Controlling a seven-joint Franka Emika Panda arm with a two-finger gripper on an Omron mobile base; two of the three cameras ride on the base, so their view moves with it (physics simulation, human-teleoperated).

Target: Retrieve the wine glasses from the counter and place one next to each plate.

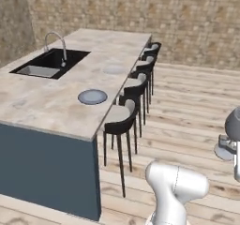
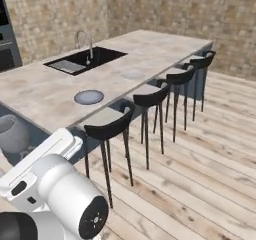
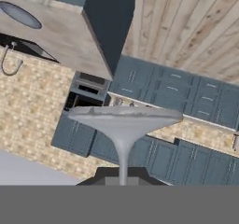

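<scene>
A glossy white arm (image 1: pixel 176 186) of rounded segments, with a dark joint cap (image 2: pixel 94 217) dotted white, and dark slots on its flat link.

A matt, dark grey, opaque wide-bowled goblet (image 3: pixel 123 125) is seen just above the fingertips, its surface faintly mottled. Beyond it, a beige marbled stone island top (image 1: pixel 51 102), a smooth blue-grey round plate (image 1: pixel 92 96), matt black stool seats (image 2: pixel 111 126) and pale wooden floor planks (image 1: pixel 187 121) are shown.

Grey goblet (image 3: pixel 123 125) gripped by stem, blue-grey plate (image 1: pixel 92 96) on island
</scene>
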